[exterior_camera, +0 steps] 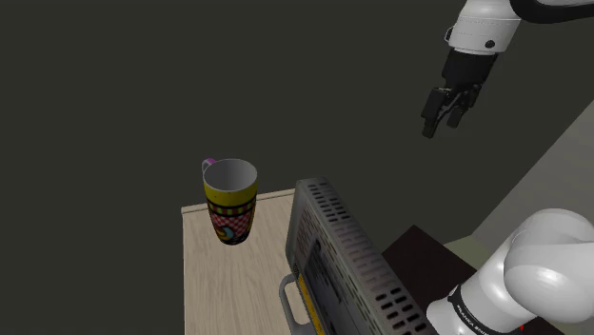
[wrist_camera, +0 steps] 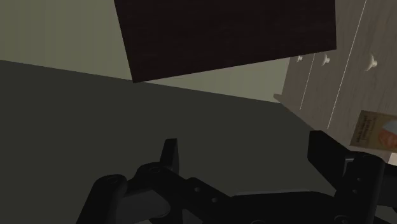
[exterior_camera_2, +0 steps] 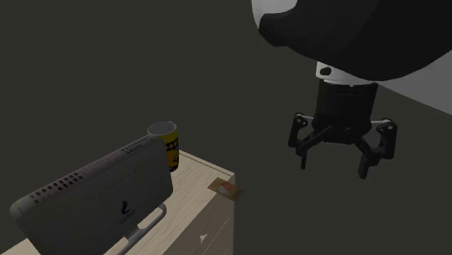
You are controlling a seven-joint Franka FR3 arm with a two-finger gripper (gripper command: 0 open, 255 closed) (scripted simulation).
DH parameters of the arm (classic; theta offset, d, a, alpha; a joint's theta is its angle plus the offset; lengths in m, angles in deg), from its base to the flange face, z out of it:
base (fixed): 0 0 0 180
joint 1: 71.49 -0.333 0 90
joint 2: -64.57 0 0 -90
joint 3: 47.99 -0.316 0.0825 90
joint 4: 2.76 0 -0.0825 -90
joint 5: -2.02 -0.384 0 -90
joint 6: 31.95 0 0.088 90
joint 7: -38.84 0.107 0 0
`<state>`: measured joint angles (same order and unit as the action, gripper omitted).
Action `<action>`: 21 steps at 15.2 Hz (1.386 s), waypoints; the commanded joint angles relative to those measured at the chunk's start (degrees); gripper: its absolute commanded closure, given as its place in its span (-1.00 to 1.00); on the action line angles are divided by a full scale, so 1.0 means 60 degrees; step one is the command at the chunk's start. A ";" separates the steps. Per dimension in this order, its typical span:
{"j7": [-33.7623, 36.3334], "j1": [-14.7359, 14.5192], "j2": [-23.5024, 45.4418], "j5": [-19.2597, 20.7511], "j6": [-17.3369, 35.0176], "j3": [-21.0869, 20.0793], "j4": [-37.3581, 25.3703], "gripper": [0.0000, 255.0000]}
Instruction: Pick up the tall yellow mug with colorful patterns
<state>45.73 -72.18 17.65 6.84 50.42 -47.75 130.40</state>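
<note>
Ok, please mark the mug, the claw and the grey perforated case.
mug (exterior_camera: 231,217), shoulder view, its patterned side
claw (exterior_camera_2: 332,167), second exterior view, midway between fingertips
grey perforated case (exterior_camera: 345,259), shoulder view, its broad face

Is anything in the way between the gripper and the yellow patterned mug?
Partly: a grey perforated panel stands beside the mug, on the side toward the open gripper. From above, the mug looks unobstructed.
</note>
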 commanded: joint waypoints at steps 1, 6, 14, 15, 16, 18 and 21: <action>0.0000 0.0000 0.0000 0.0000 0.0000 0.0000 0.0000 -1.00; 0.1056 -0.0336 0.0672 -0.0807 0.0320 -0.0961 -0.0292 -1.00; 0.2694 -0.0728 0.2213 -0.1758 0.0904 -0.2450 -0.1286 -1.00; 0.2899 -0.0762 0.2441 -0.1837 0.0976 -0.2634 -0.1455 -1.00; 0.3105 -0.0794 0.2678 -0.1906 0.1046 -0.2816 -0.1635 -1.00; 0.3523 -0.0855 0.3176 -0.2009 0.1181 -0.3177 -0.2026 -1.00; 0.4166 -0.0929 0.3982 -0.2073 0.1361 -0.3720 -0.2690 -1.00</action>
<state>69.27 -77.64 39.52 -5.51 57.83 -68.85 115.62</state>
